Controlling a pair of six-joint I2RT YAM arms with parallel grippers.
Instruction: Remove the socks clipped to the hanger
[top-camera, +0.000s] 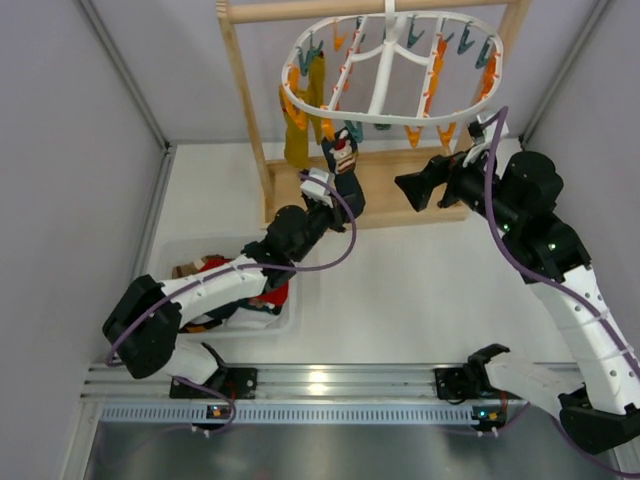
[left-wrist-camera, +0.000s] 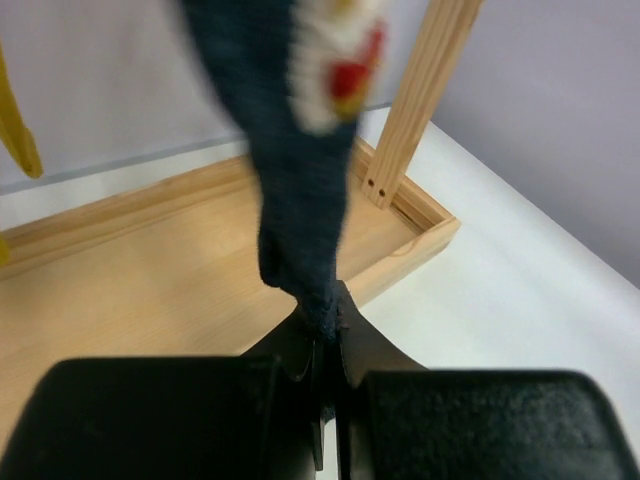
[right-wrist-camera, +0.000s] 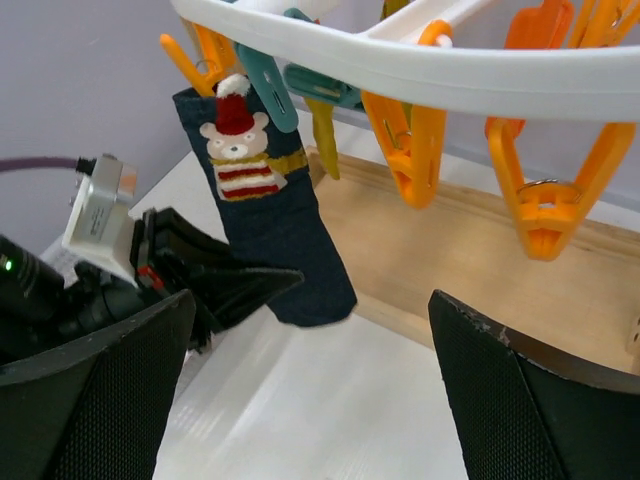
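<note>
— Two fingers of the left gripper (left-wrist-camera: 326, 325) are pressed together on the toe of the navy sock (right-wrist-camera: 270, 235), nothing else in the pinch. Right gripper (right-wrist-camera: 310, 400)?
— Wide open, empty, hanging just beside the hanger (right-wrist-camera: 450, 75) on its right side, apart from the sock.
— Sock position?
— Hangs off the near-left part of the rim, cuff in a teal peg (right-wrist-camera: 262, 85), body down over the wooden stand base (left-wrist-camera: 150, 280). Yellow socks (top-camera: 300, 120) are clipped further left.
— How to pull?
— Straight down along the sock, steady, so the cuff slides out of the peg instead of swinging the whole frame. Grip looks shallow, maybe only the toe tip; wrist view is blurred there. If it slips, re-grip higher. Right arm could steady the rim, jaws kept clear of the pegs
</note>
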